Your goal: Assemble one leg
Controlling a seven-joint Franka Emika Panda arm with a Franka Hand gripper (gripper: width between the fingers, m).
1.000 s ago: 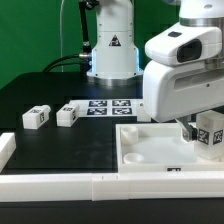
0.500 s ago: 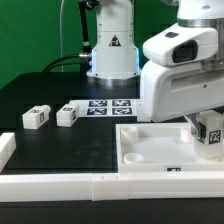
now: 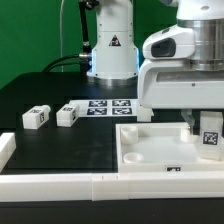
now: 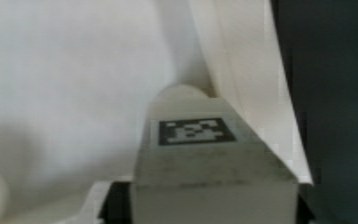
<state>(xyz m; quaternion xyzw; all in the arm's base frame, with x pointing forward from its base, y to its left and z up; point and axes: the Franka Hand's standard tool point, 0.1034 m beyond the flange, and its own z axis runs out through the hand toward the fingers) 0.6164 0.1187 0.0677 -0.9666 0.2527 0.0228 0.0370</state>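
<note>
My gripper [image 3: 204,128] is shut on a leg [image 3: 211,138], a stubby white block with a black-and-white marker. It holds the leg upright over the right part of the white tray [image 3: 150,150]. In the wrist view the held leg [image 4: 202,150] fills the middle, its marker facing the camera, with the tray's floor [image 4: 69,100] and raised rim [image 4: 247,70] behind it. Dark fingers [image 4: 114,200] press both its sides. Two more legs [image 3: 36,117] [image 3: 68,115] lie on the black table at the exterior view's left.
The marker board [image 3: 108,106] lies behind the tray, before the arm's base [image 3: 112,50]. Long white border bars [image 3: 60,185] run along the front edge, and one short end [image 3: 6,146] stands at the exterior view's left.
The gripper and the held leg have turned a good way but hardly shifted. The loose legs have not moved.
</note>
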